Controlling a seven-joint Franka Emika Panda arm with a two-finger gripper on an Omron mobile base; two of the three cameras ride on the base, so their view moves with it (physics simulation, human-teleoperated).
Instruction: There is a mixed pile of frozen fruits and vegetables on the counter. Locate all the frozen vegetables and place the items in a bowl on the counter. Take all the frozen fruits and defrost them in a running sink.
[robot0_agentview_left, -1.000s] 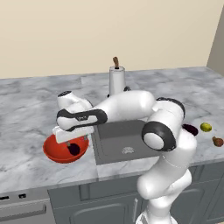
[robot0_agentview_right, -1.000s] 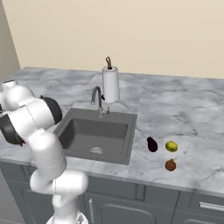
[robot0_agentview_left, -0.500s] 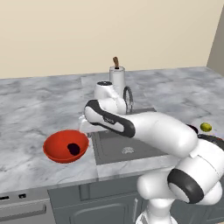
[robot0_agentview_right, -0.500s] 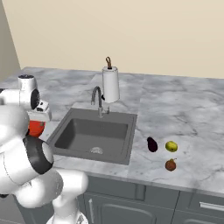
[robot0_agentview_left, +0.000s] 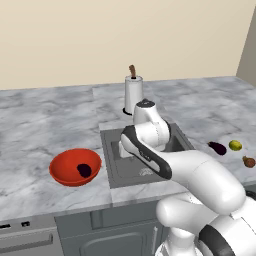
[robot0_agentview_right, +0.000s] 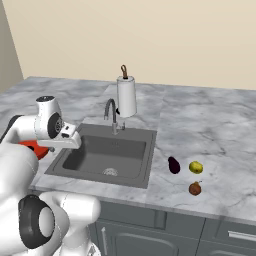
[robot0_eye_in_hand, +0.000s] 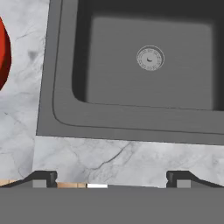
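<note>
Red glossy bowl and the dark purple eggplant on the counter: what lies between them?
The dark grey sink, with the arm above it, in the left base view.

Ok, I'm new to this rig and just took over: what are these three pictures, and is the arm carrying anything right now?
A white arm on a driving base. Two pictures look over it from behind, left and right; the third looks along the hand. The gripper is open and empty above the sink. One dark vegetable lies in the red bowl. Right of the sink, the other dark vegetable, a yellow-green fruit and a brown fruit lie on the counter, well away from the paper towel roll.
</note>
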